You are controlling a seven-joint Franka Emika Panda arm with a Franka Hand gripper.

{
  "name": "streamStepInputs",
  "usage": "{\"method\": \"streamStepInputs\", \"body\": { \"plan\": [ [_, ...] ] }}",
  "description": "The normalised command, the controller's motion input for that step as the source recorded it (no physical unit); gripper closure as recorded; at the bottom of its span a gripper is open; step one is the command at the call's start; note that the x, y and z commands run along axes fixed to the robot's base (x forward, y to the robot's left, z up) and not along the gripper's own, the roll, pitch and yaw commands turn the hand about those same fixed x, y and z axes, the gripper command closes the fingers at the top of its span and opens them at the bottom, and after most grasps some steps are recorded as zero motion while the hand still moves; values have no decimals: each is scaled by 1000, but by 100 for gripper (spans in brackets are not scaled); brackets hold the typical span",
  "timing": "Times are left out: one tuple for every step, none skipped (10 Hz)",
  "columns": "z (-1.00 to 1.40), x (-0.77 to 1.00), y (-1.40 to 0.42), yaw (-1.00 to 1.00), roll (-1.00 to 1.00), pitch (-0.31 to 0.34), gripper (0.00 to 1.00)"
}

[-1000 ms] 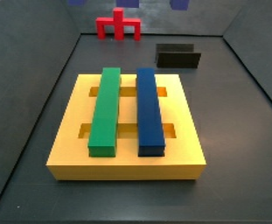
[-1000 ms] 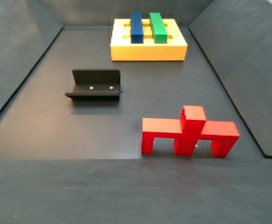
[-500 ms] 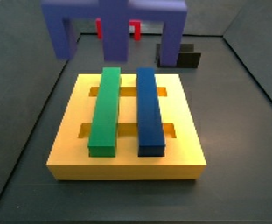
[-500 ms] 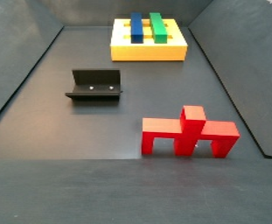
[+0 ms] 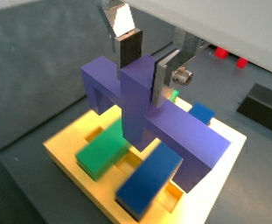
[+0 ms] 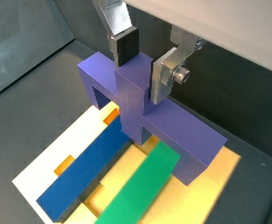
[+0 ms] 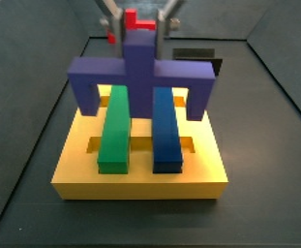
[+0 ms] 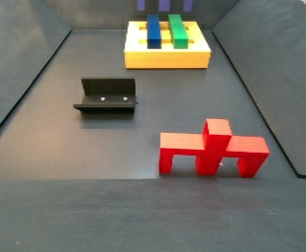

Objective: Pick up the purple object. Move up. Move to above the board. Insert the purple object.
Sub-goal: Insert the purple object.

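Observation:
My gripper is shut on the raised stem of the purple object, with one finger on each side of it in both wrist views. The purple object hangs upright over the far part of the yellow board, its crossbar lying across the green bar and the blue bar, one leg outside each. I cannot tell whether the legs touch the board. In a side view the board is far back, with only the leg tips showing.
A red piece of like shape stands on the dark floor, partly hidden behind the stem in a side view. The dark fixture stands between it and the board. Grey walls ring the floor.
The purple object entered the side view from above, held by my gripper. It has since come down and forward, from beyond the board's far edge to over the bars.

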Motion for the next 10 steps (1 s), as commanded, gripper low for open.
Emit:
{"method": "streamStepInputs", "body": {
  "plan": [
    [-226, 129, 0, 0, -47, -116, 100],
    [-66, 0, 0, 0, -40, -56, 100],
    [-137, -80, 0, 0, -47, -80, 100],
    [-57, -194, -71, 63, -30, -139, 100],
    [-40, -114, -77, 0, 0, -96, 100],
    [-71, -126, -77, 0, 0, -103, 100],
    [-29, -9, -149, 0, 6, -67, 100],
    [-117, 0, -149, 0, 0, -83, 100],
    [-189, 11, -157, 0, -6, -91, 100],
    [-111, 0, -37, 0, 0, -61, 100]
  ]
}}
